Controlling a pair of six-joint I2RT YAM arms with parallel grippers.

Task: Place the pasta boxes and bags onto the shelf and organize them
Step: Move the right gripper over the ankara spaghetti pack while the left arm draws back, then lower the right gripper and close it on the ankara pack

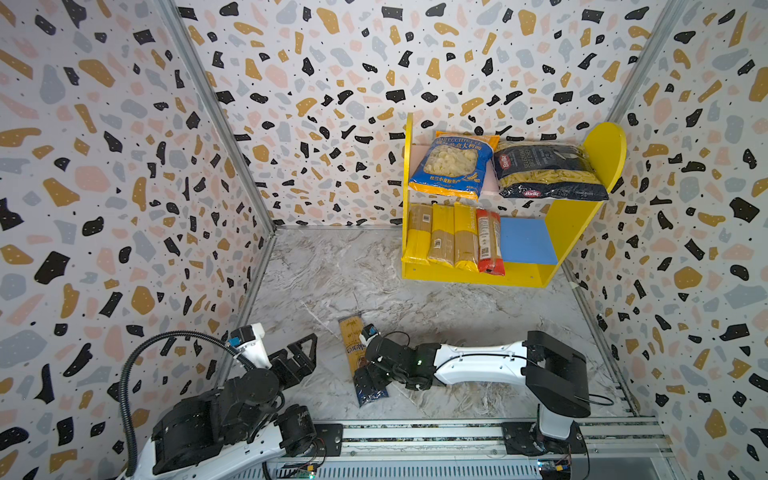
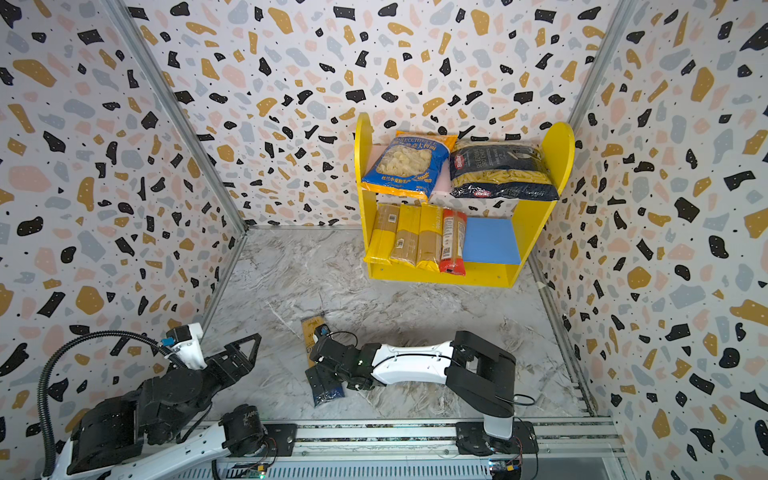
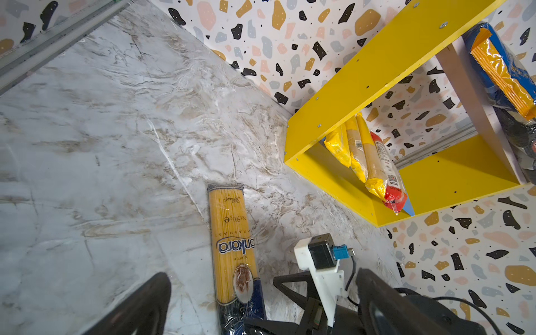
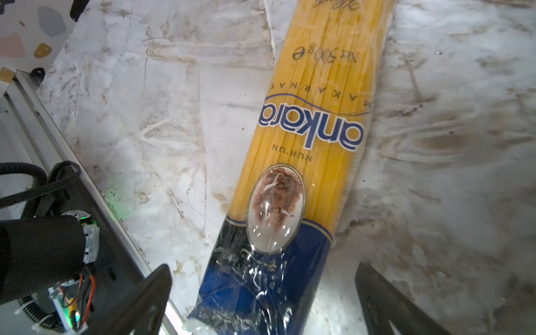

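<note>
I hold the right gripper (image 4: pixel 265 293) low over the blue-ended pack (image 1: pixel 351 338), its jaws spread wide to either side of the pack's blue end and gripping nothing. The pack lies flat on the marble table (image 1: pixel 316 266), near the front rail (image 1: pixel 415 434) and well apart from the shelf (image 1: pixel 478 277) at the back wall. In both top views the right wrist covers the pack's middle. The left gripper (image 3: pixel 262 275) hangs beside it, jaws wide and empty. On the shelf's pink board the orecchiette bag (image 1: pixel 453 164) and penne bag (image 1: pixel 544 170) sit side by side. On the blue board (image 1: pixel 527 241) three yellow packs (image 1: pixel 442 235) and a red pack (image 1: pixel 489 241) fill the left, with the right part bare.
</note>
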